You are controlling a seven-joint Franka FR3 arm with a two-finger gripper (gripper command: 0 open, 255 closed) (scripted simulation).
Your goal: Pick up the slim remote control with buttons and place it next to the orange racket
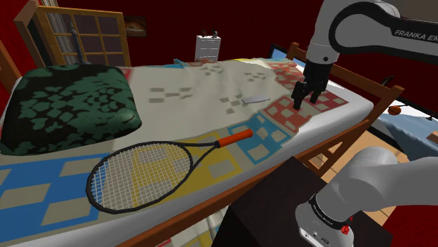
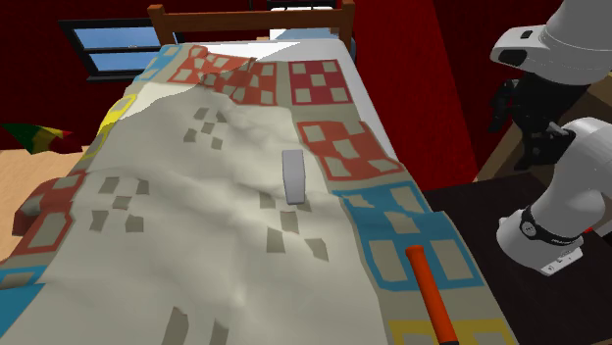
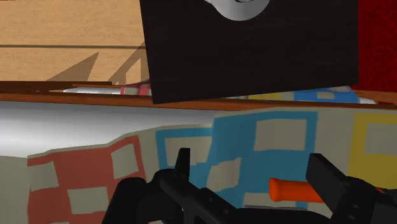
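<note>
Black fingers (image 3: 183,167) stand apart: jaws released, empty, over the quilt (image 1: 210,81). Grey remote (image 1: 254,99) lies flat on it near the jaws, untouched; racket's handle lies nearer to them.

We see a wooden bed (image 2: 250,14) under a patchwork quilt (image 1: 210,91). On it lies an orange-handled racket (image 1: 161,165), a grey remote (image 1: 254,99) beyond its handle, a green-patterned pillow (image 1: 67,105) beside its head.
</note>
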